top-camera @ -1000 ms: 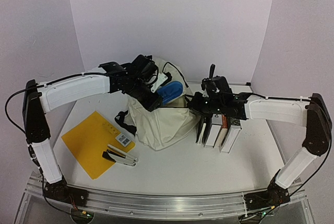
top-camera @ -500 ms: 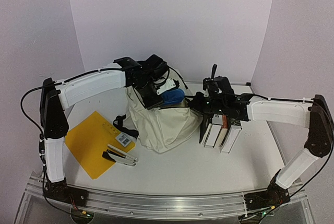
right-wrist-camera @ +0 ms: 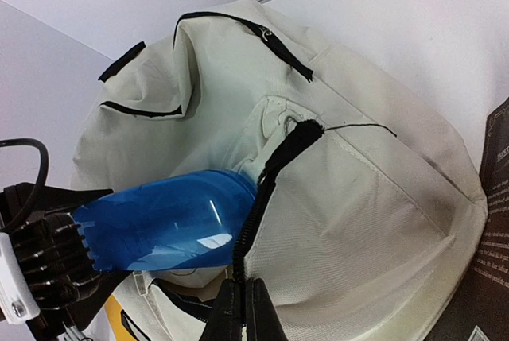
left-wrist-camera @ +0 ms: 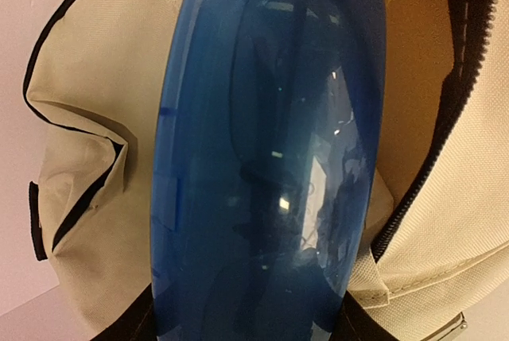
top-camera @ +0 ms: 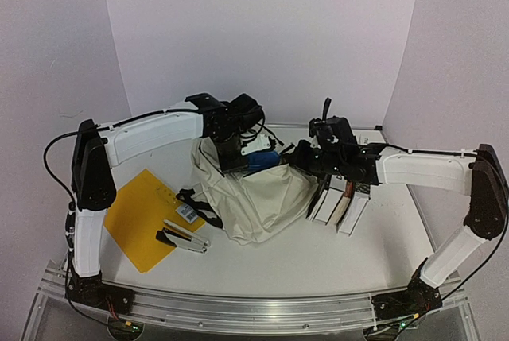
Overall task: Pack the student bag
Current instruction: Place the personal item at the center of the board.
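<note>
Far left: yellow folder (top-camera: 141, 215) lay flat on table (top-camera: 318, 257), small black-white items (top-camera: 184, 239) on its near corner. Your left gripper (top-camera: 242, 155) held blue container (top-camera: 261, 160) by one end, jaws part-spread around it. Other end of container sat inside mouth of bag (top-camera: 258, 198). Bag slumped mid-table, between folder and books, mouth facing back wall. Your right gripper (right-wrist-camera: 242, 309) was pinched tight on bag's black zipper edge (right-wrist-camera: 253, 222), lifting that lip. Right: books (top-camera: 340, 207) stood upright just beside bag.
</note>
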Motion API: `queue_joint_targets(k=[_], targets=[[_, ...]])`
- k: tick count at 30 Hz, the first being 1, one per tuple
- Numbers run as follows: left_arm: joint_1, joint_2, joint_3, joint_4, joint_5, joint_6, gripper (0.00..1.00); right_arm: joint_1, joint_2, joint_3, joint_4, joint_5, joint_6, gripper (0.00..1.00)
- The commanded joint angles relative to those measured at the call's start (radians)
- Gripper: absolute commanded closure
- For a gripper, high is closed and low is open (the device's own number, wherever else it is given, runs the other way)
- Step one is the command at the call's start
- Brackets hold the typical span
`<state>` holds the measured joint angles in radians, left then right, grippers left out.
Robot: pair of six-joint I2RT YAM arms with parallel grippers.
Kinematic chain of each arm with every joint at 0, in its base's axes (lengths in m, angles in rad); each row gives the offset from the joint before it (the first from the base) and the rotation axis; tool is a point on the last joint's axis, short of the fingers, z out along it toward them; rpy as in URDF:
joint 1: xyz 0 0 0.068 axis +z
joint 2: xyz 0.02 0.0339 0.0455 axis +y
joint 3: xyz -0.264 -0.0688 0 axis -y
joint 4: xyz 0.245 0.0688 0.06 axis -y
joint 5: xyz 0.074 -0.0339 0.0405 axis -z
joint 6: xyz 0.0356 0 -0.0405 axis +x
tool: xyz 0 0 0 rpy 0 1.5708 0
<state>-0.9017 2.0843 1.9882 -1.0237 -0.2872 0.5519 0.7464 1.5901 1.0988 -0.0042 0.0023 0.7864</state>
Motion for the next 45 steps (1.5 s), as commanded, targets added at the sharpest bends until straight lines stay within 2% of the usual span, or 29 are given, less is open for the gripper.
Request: queue_joint_targets(k=[1, 14, 17, 20, 27, 29, 34, 38, 45], targets=[[-0.017, 0.029, -0.005, -0.014, 0.038, 0.034, 0.48, -0.005, 0.035, 0.016, 0.063, 0.002, -0.007, 1.0], [-0.012, 0.058, 0.017, 0.03, 0.344, -0.015, 0.45, -0.005, 0.091, 0.042, 0.093, -0.054, -0.018, 1.0], [0.015, 0.062, 0.025, 0.035, 0.421, -0.09, 0.4, -0.005, 0.095, 0.047, 0.092, -0.056, -0.017, 1.0], [0.049, 0.04, 0.004, 0.069, 0.468, -0.163, 0.28, -0.005, 0.096, 0.051, 0.092, -0.06, -0.017, 1.0], [0.137, -0.069, -0.116, 0.195, 0.533, -0.329, 0.15, -0.005, 0.087, 0.053, 0.092, -0.06, -0.016, 1.0], [0.165, -0.092, -0.143, 0.22, 0.573, -0.39, 0.07, -0.005, 0.087, 0.051, 0.092, -0.062, -0.015, 1.0], [0.218, -0.154, -0.218, 0.328, 0.711, -0.56, 0.03, -0.005, 0.09, 0.047, 0.092, -0.065, -0.013, 1.0], [0.232, -0.188, -0.267, 0.4, 0.739, -0.676, 0.03, -0.005, 0.09, 0.047, 0.092, -0.068, -0.013, 1.0], [0.239, -0.148, -0.281, 0.445, 0.763, -0.794, 0.21, -0.005, 0.094, 0.046, 0.092, -0.073, -0.015, 1.0]])
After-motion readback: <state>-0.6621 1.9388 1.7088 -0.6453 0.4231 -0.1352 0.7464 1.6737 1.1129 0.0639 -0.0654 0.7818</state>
